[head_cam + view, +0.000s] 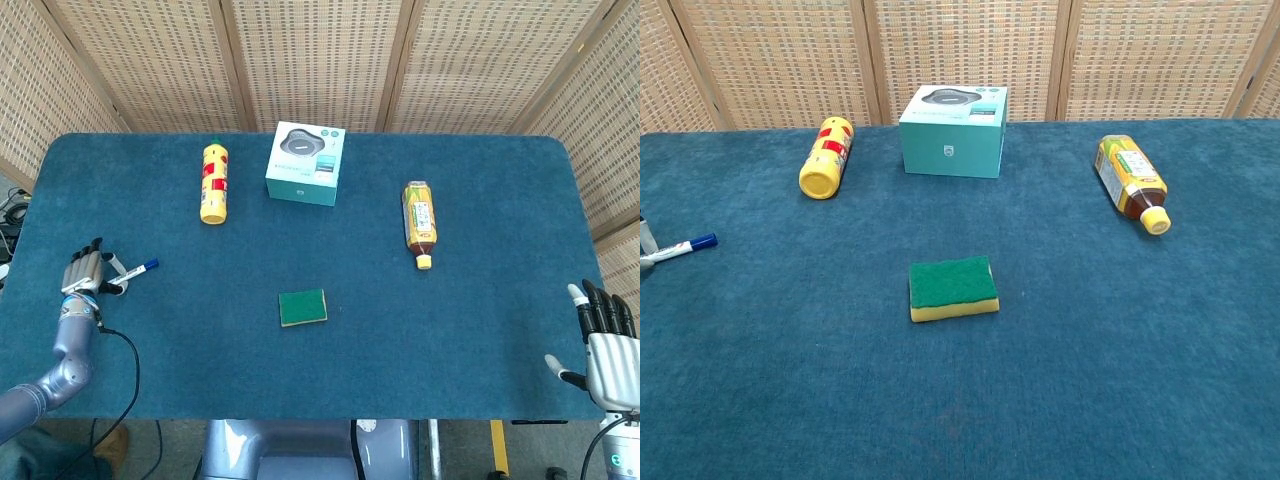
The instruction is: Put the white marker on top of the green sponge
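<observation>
White marker (pixel 132 273) lies flat on the blue table (pixel 480 330) at its far left edge, blue cap pointing toward the table's middle; in the chest view the marker (pixel 678 247) shows only from about mid-barrel to cap at the frame's left border. Left hand (pixel 86 272) sits at the marker's white rear end, fingers pointing up the table and close together; its thumb side touches or overlaps the barrel, but I cannot tell from either view whether the marker is actually gripped or only touched. Further right, near the back, a yellow bottle (pixel 213 181) with a red label lies on its side, lengthwise front to back. Just to its right stands a teal box (pixel 305 164) with a dark round device pictured on its top face, apart from the bottle. In front of the box, well apart from it and near the table's middle, rests the green sponge (pixel 302 307), green face up with a yellow layer beneath visible in the chest view (pixel 953 288); nothing lies on it. To the right, an amber drink bottle (pixel 419 222) lies on its side, yellow cap toward the front. Right hand (pixel 604 345) is at the table's near right corner, fingers straight and spread, thumb out to the side, holding nothing.
</observation>
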Action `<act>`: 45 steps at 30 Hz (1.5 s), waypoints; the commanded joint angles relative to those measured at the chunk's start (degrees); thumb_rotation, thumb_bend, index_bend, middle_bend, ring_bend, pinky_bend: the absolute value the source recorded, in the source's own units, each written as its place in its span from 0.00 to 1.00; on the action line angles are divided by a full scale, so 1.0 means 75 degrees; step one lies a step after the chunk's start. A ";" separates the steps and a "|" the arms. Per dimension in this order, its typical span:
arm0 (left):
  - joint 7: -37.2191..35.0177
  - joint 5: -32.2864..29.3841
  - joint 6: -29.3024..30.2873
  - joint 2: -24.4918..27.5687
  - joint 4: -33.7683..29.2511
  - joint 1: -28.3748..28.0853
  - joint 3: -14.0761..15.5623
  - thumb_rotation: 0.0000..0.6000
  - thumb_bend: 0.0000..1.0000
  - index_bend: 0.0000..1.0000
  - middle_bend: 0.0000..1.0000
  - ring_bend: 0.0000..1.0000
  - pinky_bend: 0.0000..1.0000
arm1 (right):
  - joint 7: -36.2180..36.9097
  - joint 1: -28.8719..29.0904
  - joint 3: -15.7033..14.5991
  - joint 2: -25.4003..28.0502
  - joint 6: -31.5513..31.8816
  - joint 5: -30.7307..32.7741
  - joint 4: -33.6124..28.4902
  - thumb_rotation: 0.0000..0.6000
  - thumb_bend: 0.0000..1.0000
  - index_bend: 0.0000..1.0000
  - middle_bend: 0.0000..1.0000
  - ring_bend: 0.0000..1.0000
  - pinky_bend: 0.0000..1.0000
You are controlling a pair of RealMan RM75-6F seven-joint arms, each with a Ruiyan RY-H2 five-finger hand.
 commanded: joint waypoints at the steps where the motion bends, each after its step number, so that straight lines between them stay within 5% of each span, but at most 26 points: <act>1: 0.0020 0.0020 0.0018 -0.0009 0.0004 -0.0008 -0.0003 1.00 0.32 0.52 0.00 0.00 0.00 | 0.0009 -0.0001 -0.0002 0.0010 0.0001 0.0000 -0.0013 1.00 0.00 0.03 0.00 0.00 0.00; 9: 0.0181 -0.0114 -0.0091 -0.0021 0.0093 -0.0039 0.0027 1.00 0.34 0.65 0.00 0.00 0.00 | 0.0021 0.0003 -0.0019 0.0012 -0.0013 -0.0005 -0.0028 1.00 0.00 0.03 0.00 0.00 0.00; 18: 0.0070 0.0013 0.0058 0.0198 -0.0261 0.0021 -0.0067 1.00 0.34 0.67 0.00 0.00 0.00 | 0.0055 0.0008 -0.0021 0.0030 -0.0035 0.0025 -0.0034 1.00 0.00 0.04 0.00 0.00 0.00; 28: -0.1016 0.2005 0.0948 0.1097 -0.2468 0.0345 -0.0326 1.00 0.35 0.69 0.00 0.00 0.00 | 0.0050 0.0018 -0.0024 0.0033 -0.0059 0.0051 -0.0048 1.00 0.00 0.04 0.00 0.00 0.00; 34: -0.0748 0.3046 0.1408 0.1527 -0.4200 0.0182 -0.0304 1.00 0.35 0.69 0.00 0.00 0.00 | 0.0067 0.0047 0.0020 0.0032 -0.0115 0.0157 -0.0027 1.00 0.00 0.04 0.00 0.00 0.00; 40: 0.0374 0.2401 0.1399 0.1152 -0.5228 -0.0540 -0.0415 1.00 0.34 0.70 0.00 0.00 0.00 | 0.0087 0.0073 0.0077 0.0037 -0.0162 0.0280 -0.0001 1.00 0.00 0.04 0.00 0.00 0.00; 45: 0.1689 0.0773 0.1838 0.0309 -0.5775 -0.1429 -0.0489 1.00 0.34 0.69 0.00 0.00 0.00 | 0.0159 0.0090 0.0132 0.0060 -0.0229 0.0439 0.0047 1.00 0.00 0.04 0.00 0.00 0.00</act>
